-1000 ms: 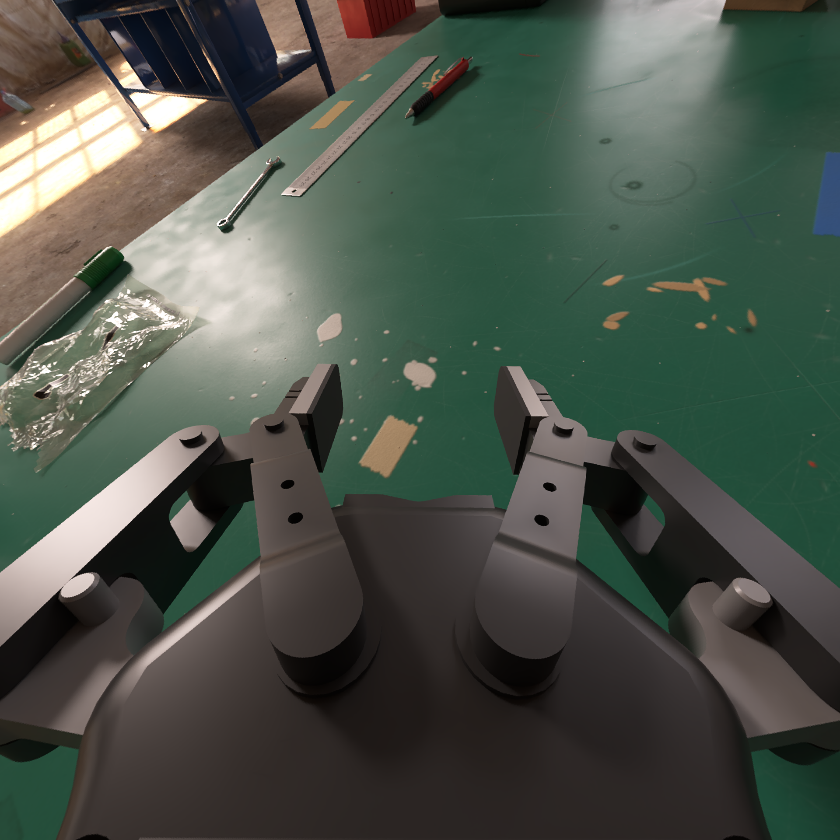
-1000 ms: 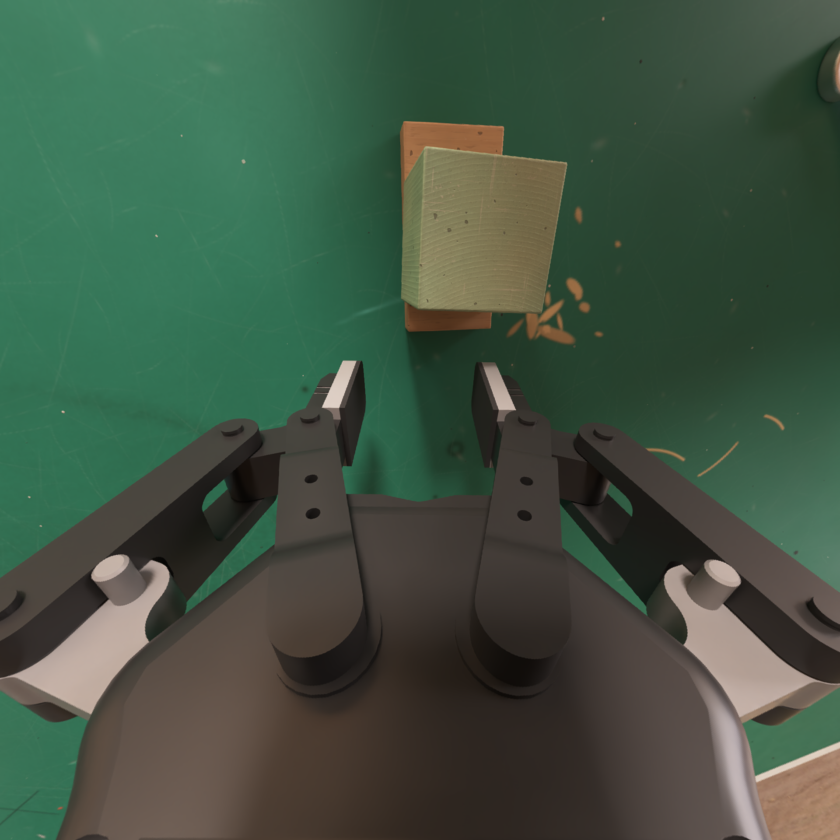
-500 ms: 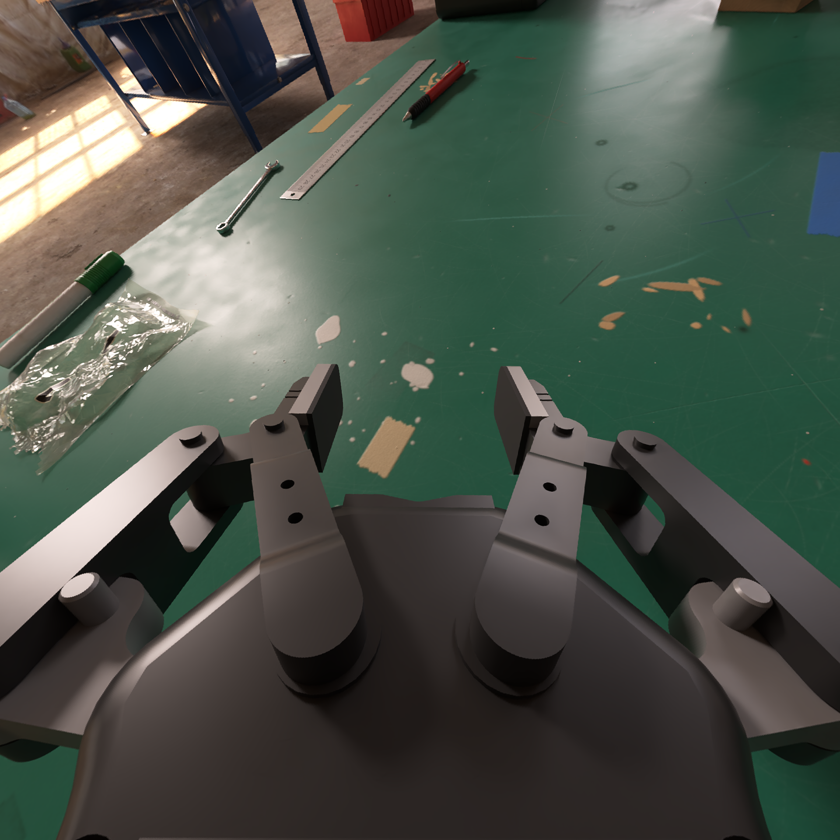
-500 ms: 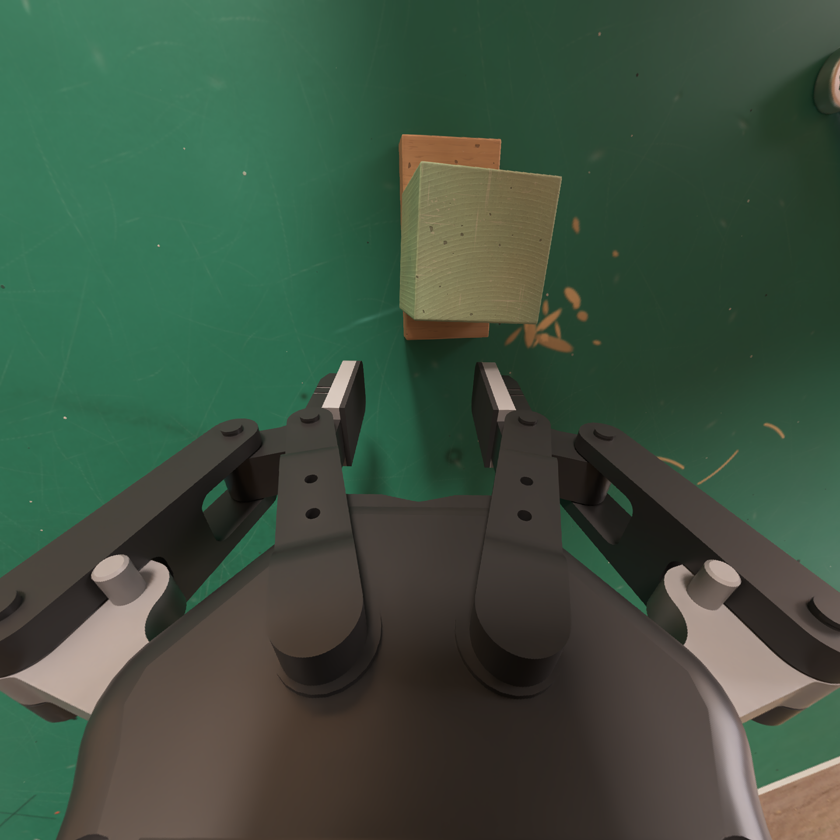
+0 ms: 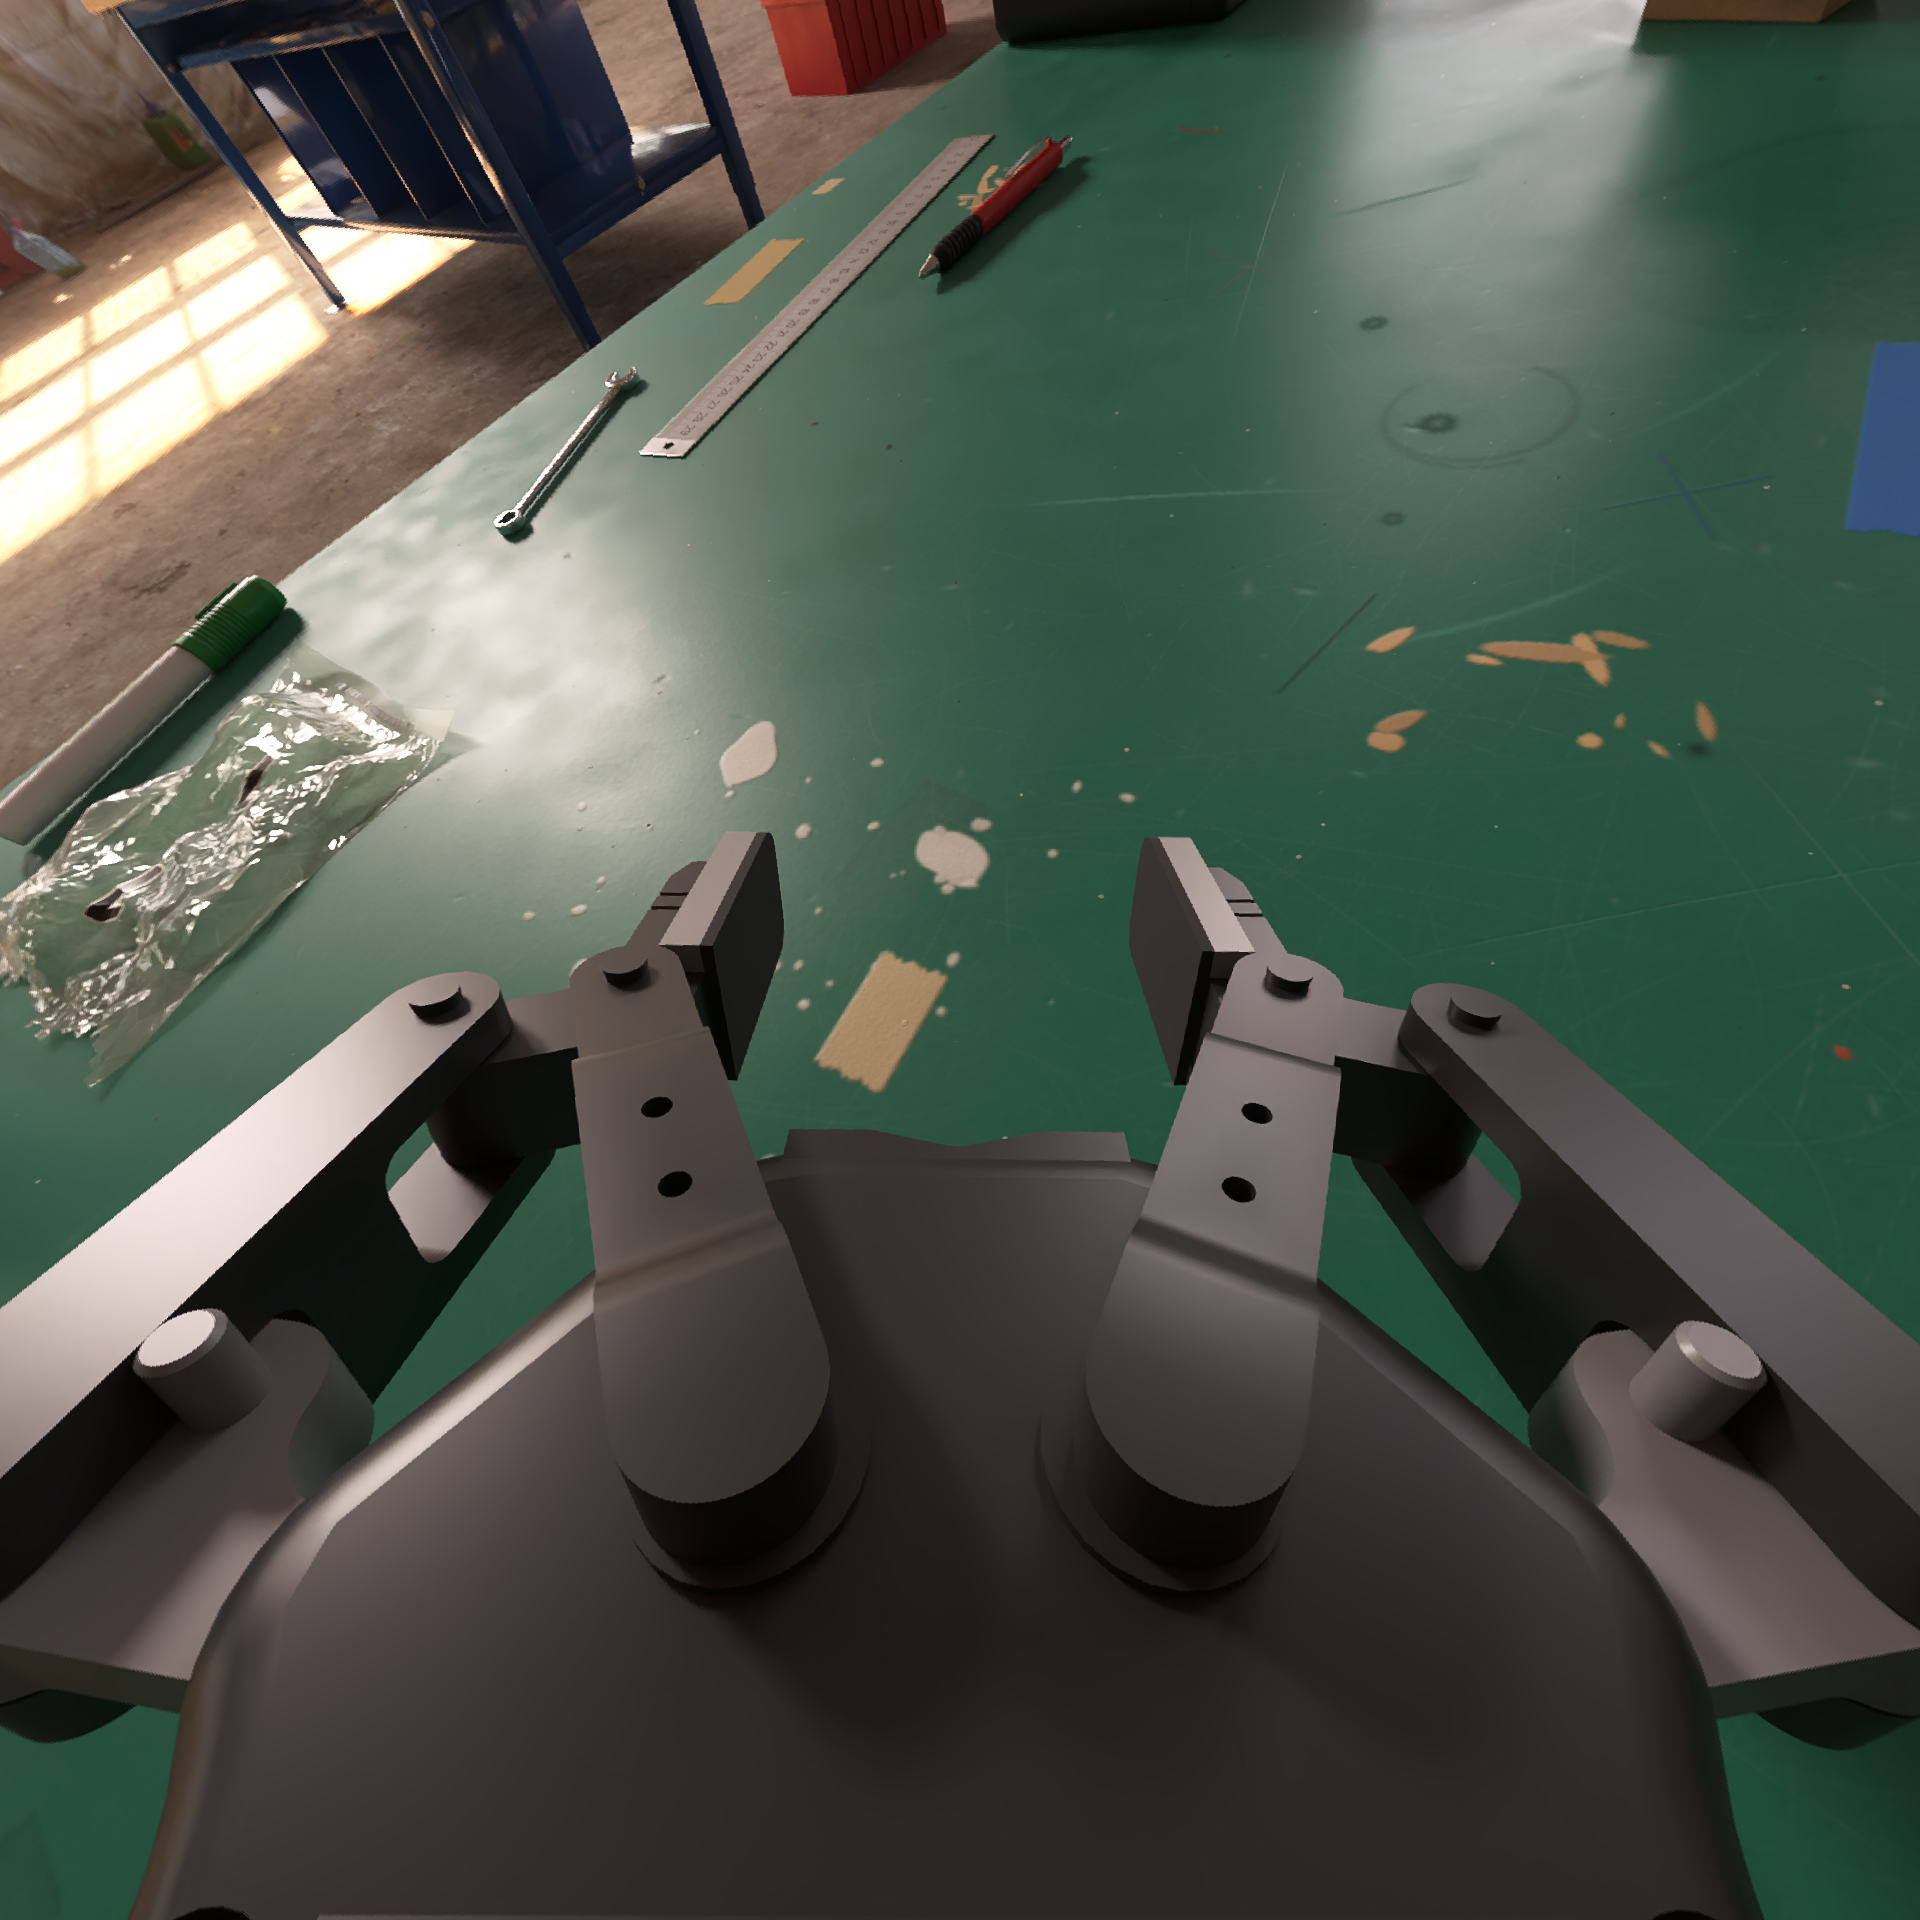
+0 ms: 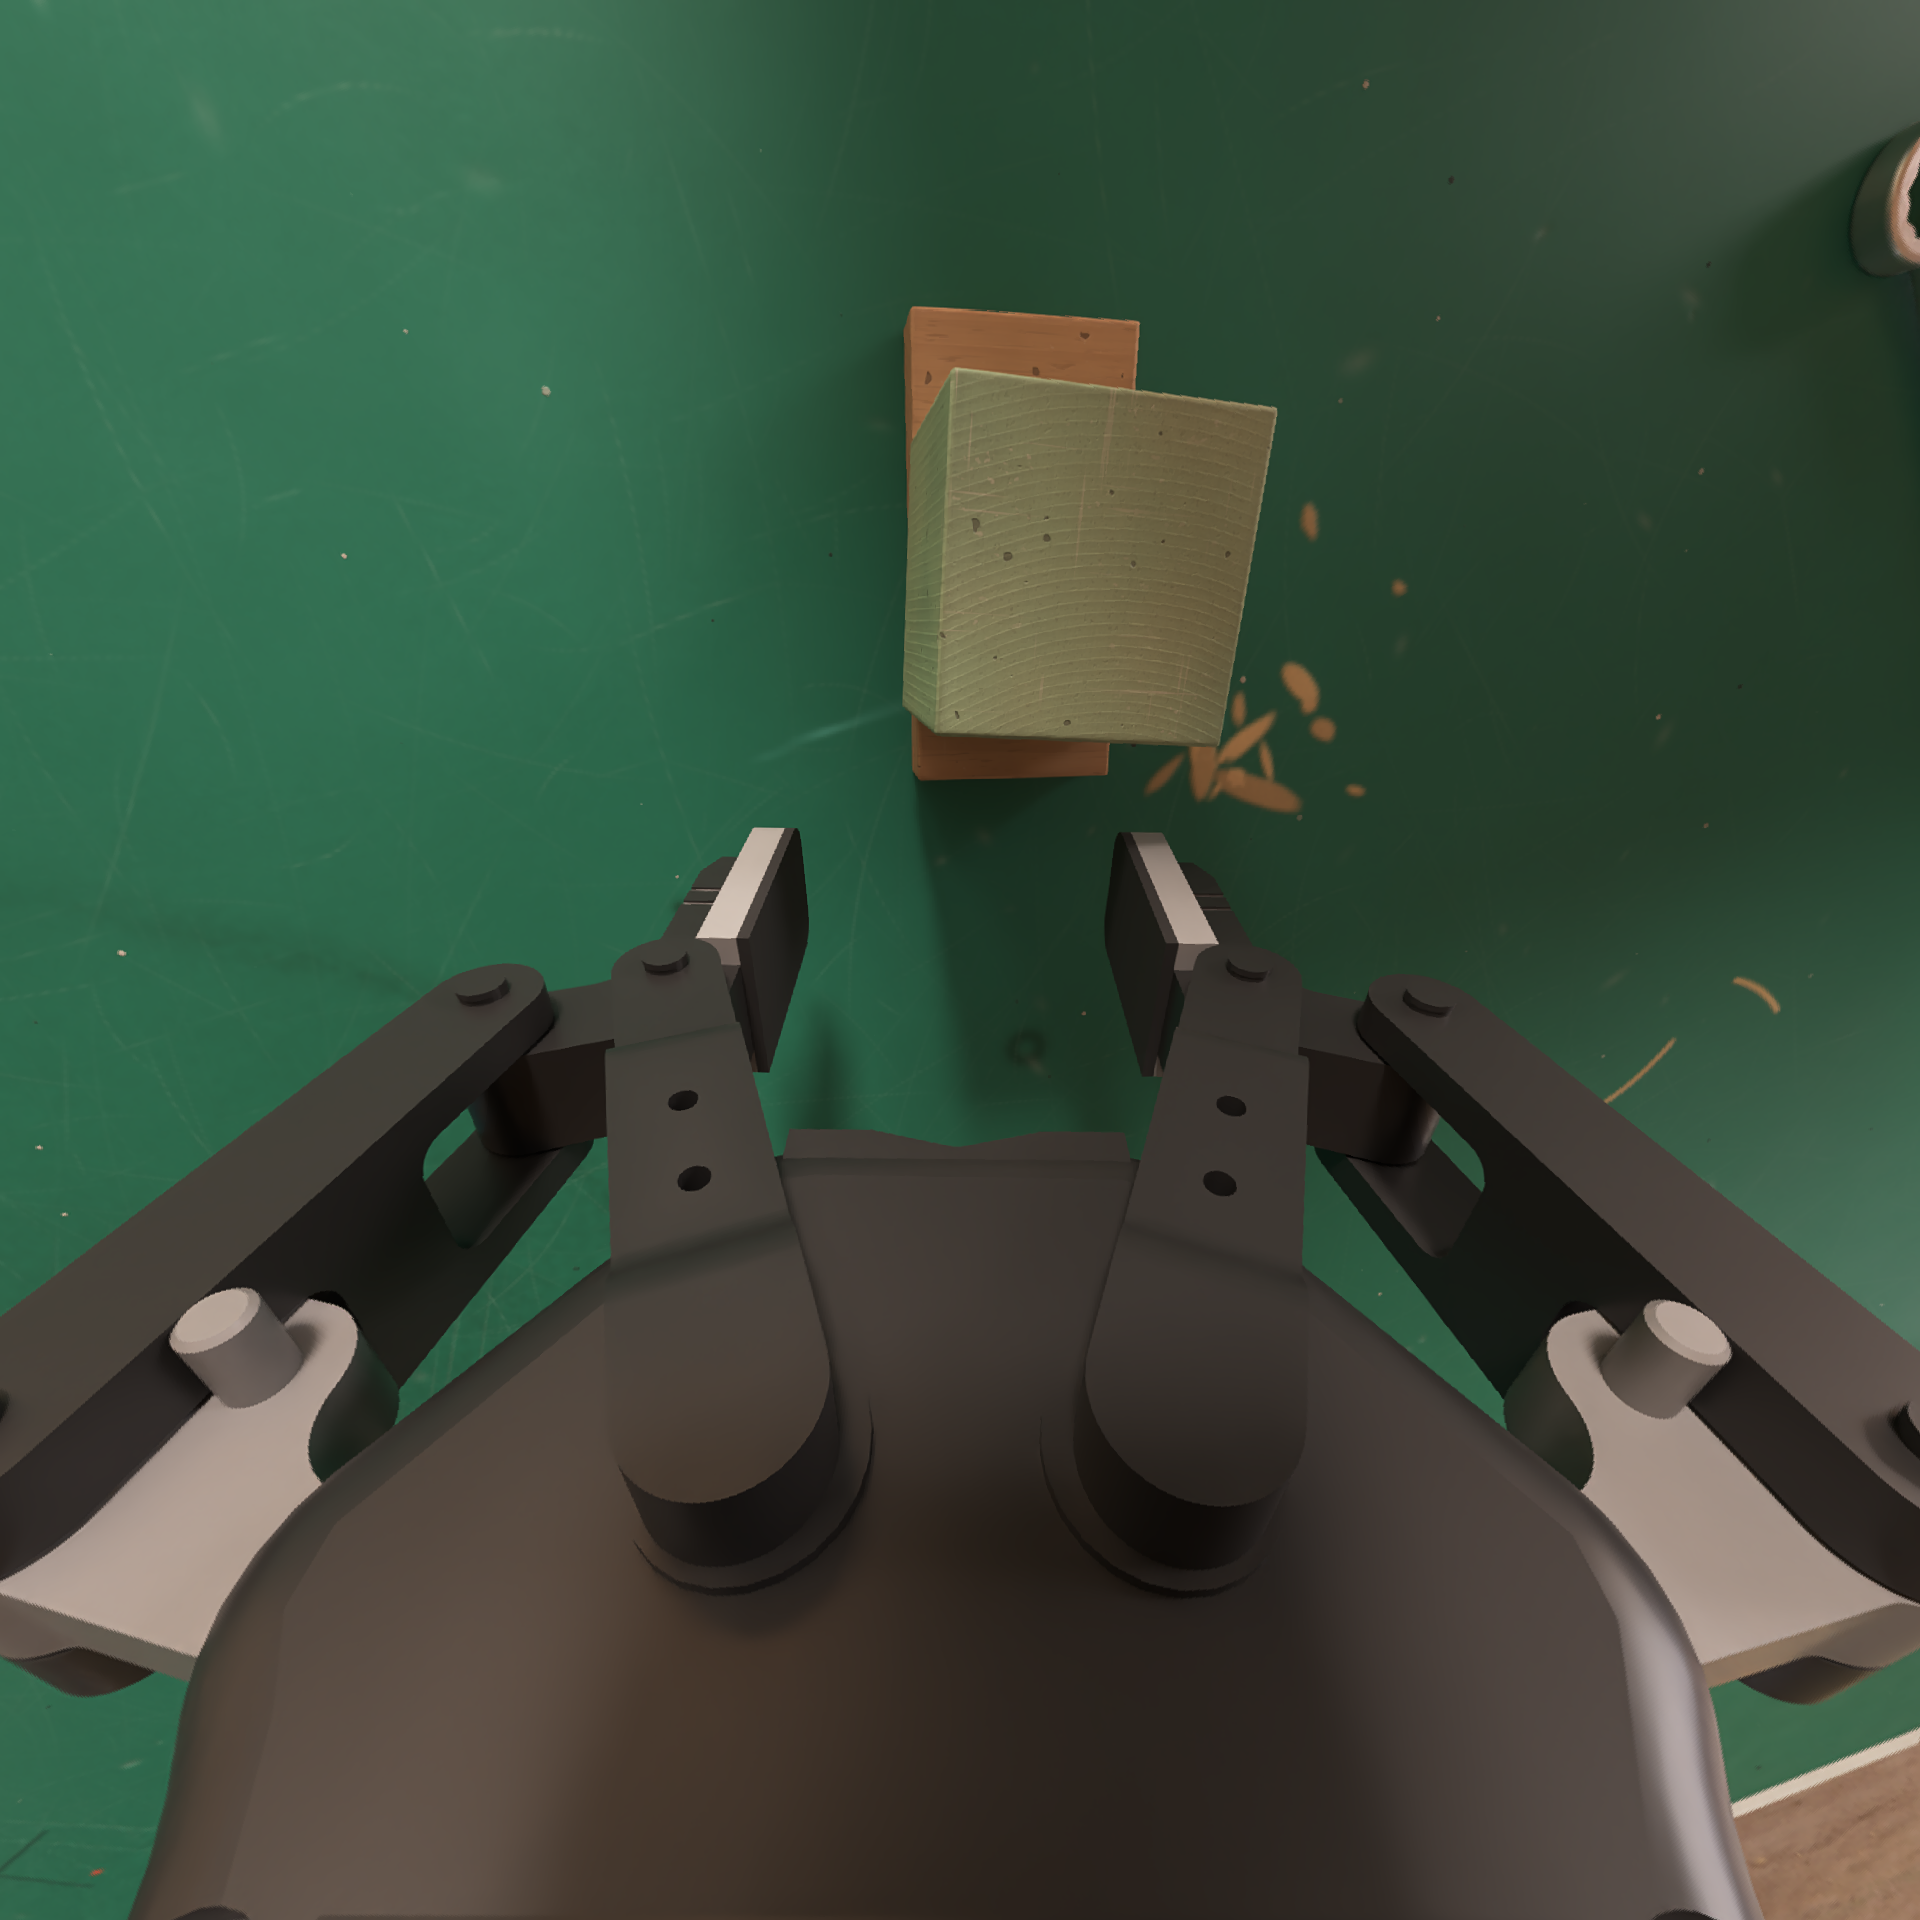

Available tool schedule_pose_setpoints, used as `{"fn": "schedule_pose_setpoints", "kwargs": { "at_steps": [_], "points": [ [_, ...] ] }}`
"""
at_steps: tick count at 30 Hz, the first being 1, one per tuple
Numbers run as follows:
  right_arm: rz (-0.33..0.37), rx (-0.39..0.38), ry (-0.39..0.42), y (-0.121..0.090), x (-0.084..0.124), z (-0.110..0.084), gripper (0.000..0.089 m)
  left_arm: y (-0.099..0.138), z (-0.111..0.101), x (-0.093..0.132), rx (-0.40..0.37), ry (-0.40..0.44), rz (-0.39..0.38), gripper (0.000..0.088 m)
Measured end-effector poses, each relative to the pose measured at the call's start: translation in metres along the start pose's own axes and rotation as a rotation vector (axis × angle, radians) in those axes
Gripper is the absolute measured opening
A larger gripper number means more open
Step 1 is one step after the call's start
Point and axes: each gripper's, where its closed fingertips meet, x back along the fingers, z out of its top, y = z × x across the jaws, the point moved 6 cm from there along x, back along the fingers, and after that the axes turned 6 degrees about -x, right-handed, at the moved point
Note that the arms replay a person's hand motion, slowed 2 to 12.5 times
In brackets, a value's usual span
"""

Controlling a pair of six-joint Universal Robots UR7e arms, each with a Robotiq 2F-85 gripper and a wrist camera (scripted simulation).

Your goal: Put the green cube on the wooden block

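Note:
In the right wrist view the pale green cube (image 6: 1081,561) sits on top of the orange-brown wooden block (image 6: 1023,338), overhanging it to the right; the block shows above and below the cube. My right gripper (image 6: 956,935) is open and empty, above the green table, with the cube just beyond its fingertips. My left gripper (image 5: 956,935) is open and empty over a bare stretch of table; neither cube nor block shows in the left wrist view.
The left wrist view shows a crumpled plastic bag (image 5: 208,831), a green-capped marker (image 5: 145,696), a wrench (image 5: 566,457), a steel ruler (image 5: 821,296) and a red pen (image 5: 1003,203) along the table's left edge. A round object (image 6: 1896,208) lies far right. The table edge (image 6: 1829,1766) is near.
The right gripper has opened wider and the view has shifted slightly, so the cube and block sit lower in the frame. The left gripper has barely moved.

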Motion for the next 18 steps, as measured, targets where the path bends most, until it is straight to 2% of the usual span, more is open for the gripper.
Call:
{"fn": "schedule_pose_setpoints", "kwargs": {
  "at_steps": [9, 18],
  "points": [
    [-0.013, 0.012, 0.023, 0.000, 0.004, -0.002, 0.0570, 0.000, 0.000, 0.000, 0.001, 0.001, 0.002, 0.0603],
    [-0.036, 0.015, 0.116, -0.002, 0.016, -0.004, 0.0595, -0.001, 0.000, 0.000, 0.005, 0.004, 0.008, 0.0603]
  ]
}}
